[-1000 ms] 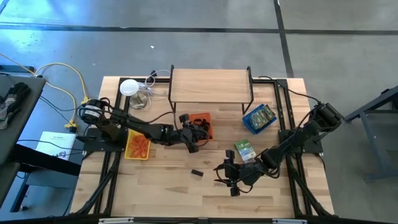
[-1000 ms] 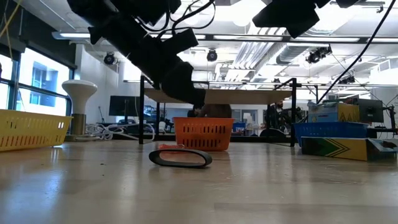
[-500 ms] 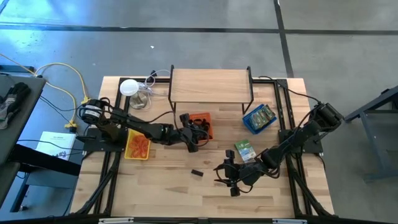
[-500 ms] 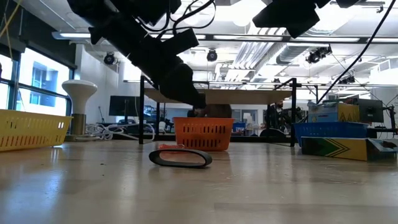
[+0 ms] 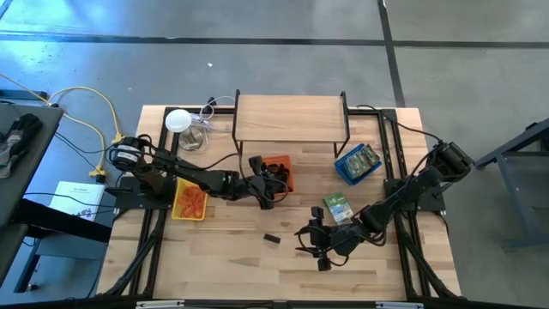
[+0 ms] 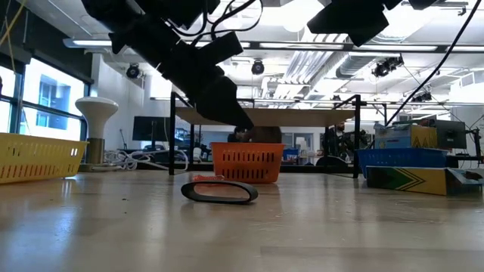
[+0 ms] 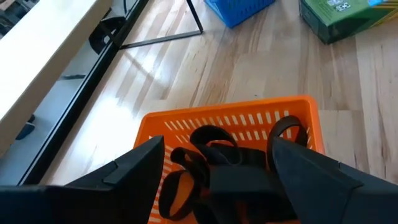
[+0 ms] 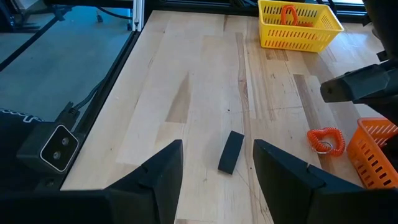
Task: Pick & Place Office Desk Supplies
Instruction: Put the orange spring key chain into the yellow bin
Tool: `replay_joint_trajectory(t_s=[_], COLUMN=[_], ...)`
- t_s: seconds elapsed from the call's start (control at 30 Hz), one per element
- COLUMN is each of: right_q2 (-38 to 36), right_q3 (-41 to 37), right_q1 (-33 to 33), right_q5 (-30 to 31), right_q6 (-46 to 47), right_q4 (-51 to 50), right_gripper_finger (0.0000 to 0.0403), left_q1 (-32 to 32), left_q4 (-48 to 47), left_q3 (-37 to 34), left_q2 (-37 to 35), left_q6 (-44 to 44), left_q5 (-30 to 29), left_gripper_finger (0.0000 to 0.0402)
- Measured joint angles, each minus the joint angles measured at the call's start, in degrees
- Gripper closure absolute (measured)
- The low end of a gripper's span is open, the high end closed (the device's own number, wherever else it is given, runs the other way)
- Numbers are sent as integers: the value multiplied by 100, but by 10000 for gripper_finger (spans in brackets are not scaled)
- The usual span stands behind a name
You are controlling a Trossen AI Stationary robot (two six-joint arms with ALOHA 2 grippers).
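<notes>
My left gripper [image 7: 217, 171] is open above the orange tray [image 5: 278, 166], its fingers on either side of the black looped pieces [image 7: 211, 146] that lie in the tray. My right gripper [image 8: 217, 171] is open, well above the table's near right part [image 5: 314, 242]. One black piece [image 8: 233, 151] lies flat on the table just ahead of it, also seen in the high view [image 5: 272, 239] and the low view [image 6: 219, 192]. A red-orange coil [image 8: 324, 140] lies on the table beside the orange tray. A green packet box [image 5: 337, 208] rests on the table.
The yellow tray [image 5: 190, 202] holds red-orange pieces at the left. The blue tray [image 5: 358, 163] holds green packets at the right. A wooden shelf on black legs [image 5: 290, 116] stands at the far edge, and a white lamp with cables [image 5: 177, 120] at far left. Bare wood spans the near side.
My left gripper has edged a little upward over the orange tray. My right gripper and the loose pieces have kept still.
</notes>
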Motion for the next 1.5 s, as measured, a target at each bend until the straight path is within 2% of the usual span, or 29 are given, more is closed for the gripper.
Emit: replay_joint_trajectory(t_s=[0.23, 0.37, 0.47, 0.53, 0.63, 0.77, 0.97, 1.33, 1.5], right_q2=[0, 0, 0, 0, 0, 0, 0, -2, -2], right_q3=[0, 0, 0, 0, 0, 0, 0, -1, -2], right_q1=[0, 0, 0, 0, 0, 0, 0, 0, 0], right_q5=[0, -3, -2, -3, -1, -2, -3, -5, 0], right_q6=[2, 2, -4, -7, -10, 17, 161, 174, 174], right_q4=[-4, 22, 37, 37, 38, 47, 72, 87, 69], right_gripper_finger=[219, 219, 219, 219, 219, 219, 219, 219, 219], left_q1=[-212, -591, -826, -912, -913, -885, -844, -778, -750], left_q4=[-134, -590, -1198, -1615, -2376, -2959, -2394, -2061, -1746], left_q3=[-9, -4, -4, 4, 4, -7, -4, -2, 2], left_q2=[-118, -539, -804, -897, -879, -639, -292, 49, 382], left_q6=[-157, -31, -252, -595, -1394, -1511, -1464, -1432, -1146], left_q5=[120, 944, 1590, 1969, 2196, 2234, 2247, 2288, 1878], left_gripper_finger=[112, 112, 112, 112, 112, 112, 112, 112, 112])
